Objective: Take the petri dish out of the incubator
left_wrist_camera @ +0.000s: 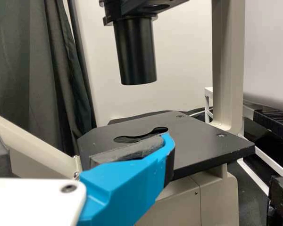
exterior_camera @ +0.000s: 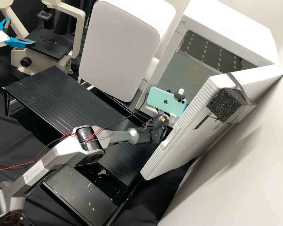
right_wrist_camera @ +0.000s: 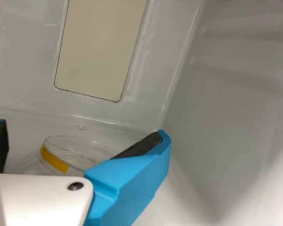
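High view: your right gripper (exterior_camera: 186, 107) is at the mouth of the open incubator (exterior_camera: 235, 22), its arm stretched low over the black rack (exterior_camera: 53, 97), bent at the elbow and wrist. In the right wrist view, fingers stand apart; you see the petri dish (right_wrist_camera: 82, 153) framed between them, on the incubator floor, unclamped. Contact with a finger: can't tell. Dish is round, so no long axis; lies flat, yellow tape (right_wrist_camera: 53, 159) on the side facing you. Your left gripper (exterior_camera: 21, 32), fingers parted, is beside the microscope stage (exterior_camera: 48, 44).
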You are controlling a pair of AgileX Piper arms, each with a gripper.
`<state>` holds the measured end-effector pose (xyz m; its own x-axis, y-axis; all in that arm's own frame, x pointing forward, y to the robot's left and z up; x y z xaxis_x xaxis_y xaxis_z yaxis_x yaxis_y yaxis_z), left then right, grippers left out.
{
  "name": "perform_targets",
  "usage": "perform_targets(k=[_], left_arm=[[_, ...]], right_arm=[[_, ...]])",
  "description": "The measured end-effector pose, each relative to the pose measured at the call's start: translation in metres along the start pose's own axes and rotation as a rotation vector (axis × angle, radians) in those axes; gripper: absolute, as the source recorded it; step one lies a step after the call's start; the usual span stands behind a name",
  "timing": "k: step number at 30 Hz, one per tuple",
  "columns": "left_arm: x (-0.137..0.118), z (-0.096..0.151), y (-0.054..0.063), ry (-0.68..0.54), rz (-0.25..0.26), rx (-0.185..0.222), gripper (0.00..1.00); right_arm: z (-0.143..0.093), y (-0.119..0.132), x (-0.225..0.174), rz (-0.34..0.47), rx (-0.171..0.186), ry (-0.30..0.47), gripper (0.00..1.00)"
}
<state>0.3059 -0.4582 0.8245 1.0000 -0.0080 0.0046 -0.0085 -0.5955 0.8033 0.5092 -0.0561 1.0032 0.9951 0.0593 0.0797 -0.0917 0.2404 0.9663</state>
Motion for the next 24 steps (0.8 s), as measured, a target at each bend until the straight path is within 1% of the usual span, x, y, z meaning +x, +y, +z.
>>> perform_targets(k=[3, 4, 23, 24], left_arm=[[0.0000, 0.0000, 0.0000, 0.000, 0.000, 0.000, 1.00], [0.0000, 0.0000, 0.0000, 0.000, 0.000, 0.000, 1.00], [0.0000, 0.0000, 0.0000, 0.000, 0.000, 0.000, 1.00], [0.0000, 0.0000, 0.0000, 0.000, 0.000, 0.000, 1.00]], right_arm=[[-0.0005, -0.0005, 0.0003, -0.001, 0.000, -0.001, 1.00], [-0.0010, -0.0008, 0.0005, -0.002, 0.000, 0.000, 0.00], [-0.0020, -0.0018, 0.0011, -0.004, 0.001, -0.001, 0.00], [-0.0014, -0.0012, 0.0009, -0.001, 0.006, -0.004, 0.00]])
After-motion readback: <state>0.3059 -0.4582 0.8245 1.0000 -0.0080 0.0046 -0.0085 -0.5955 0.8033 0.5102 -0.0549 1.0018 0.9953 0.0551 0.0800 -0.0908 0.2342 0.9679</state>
